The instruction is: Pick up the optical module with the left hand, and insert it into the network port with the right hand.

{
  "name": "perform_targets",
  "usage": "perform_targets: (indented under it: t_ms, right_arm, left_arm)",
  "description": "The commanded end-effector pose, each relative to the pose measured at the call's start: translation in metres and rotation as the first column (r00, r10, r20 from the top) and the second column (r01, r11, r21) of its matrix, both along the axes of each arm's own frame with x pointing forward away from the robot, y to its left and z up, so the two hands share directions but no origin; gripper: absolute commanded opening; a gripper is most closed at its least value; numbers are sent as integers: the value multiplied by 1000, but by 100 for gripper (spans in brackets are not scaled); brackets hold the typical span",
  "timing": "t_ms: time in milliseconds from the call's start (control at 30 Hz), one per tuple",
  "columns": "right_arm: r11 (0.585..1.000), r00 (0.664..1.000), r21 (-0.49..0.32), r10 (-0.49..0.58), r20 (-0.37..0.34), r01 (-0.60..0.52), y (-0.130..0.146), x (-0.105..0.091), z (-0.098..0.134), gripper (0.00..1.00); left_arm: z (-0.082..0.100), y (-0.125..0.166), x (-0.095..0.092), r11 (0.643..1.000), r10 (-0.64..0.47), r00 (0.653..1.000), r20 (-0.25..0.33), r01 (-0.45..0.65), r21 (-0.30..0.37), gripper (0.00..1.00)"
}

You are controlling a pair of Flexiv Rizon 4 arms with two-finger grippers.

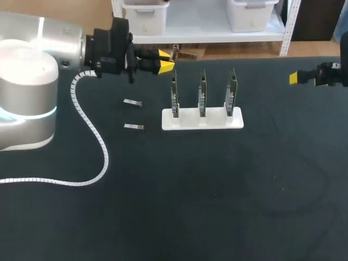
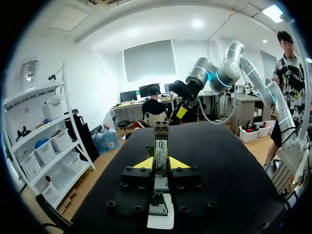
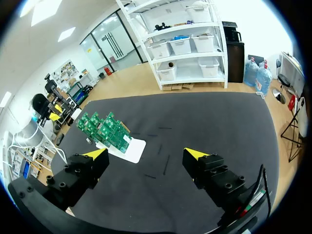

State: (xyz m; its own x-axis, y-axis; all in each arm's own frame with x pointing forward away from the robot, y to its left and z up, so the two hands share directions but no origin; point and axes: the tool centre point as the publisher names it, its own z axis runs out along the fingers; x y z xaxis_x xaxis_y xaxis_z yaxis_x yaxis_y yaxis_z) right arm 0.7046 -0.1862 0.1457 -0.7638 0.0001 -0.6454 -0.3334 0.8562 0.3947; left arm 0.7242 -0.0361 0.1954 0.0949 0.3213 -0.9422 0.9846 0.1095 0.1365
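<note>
At upper left, one optical module [image 2: 161, 144] is clamped between the fingers of the left gripper [image 1: 165, 60]. Left of centre, two more are laid: an upper module [image 1: 132, 103] and a lower module [image 1: 134, 126]. Beside them, three circuit boards [image 1: 202, 92] are stood in one white stand [image 1: 202, 122]. At upper right, the right gripper [image 3: 146, 154] is held wide open.

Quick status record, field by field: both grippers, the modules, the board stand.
left gripper: shut on optical module, above the table's far left
right gripper: open, empty, near the table's right edge
far loose module: flat on table, left of stand
near loose module: same
stand: white, three green boards upright
insertion: not yet done
</note>
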Motion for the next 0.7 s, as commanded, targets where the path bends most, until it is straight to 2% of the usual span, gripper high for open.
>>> perform_targets:
  t_ms: [33,400,700]
  right_arm:
    - [1000,1000,-3,-2,-1,2,0,-1,1,100]
    - [1000,1000,-3,-2,-1,2,0,-1,1,100]
    - [1000,1000,-3,-2,-1,2,0,-1,1,100]
  left_arm:
    - [-5,-4,3,1000,-4,1000,-8,4,-14,0]
    - [-19,-6,14,991,-7,999,-44,2,-131,0]
    - [-23,-7,18,992,-28,998,-48,22,-125,0]
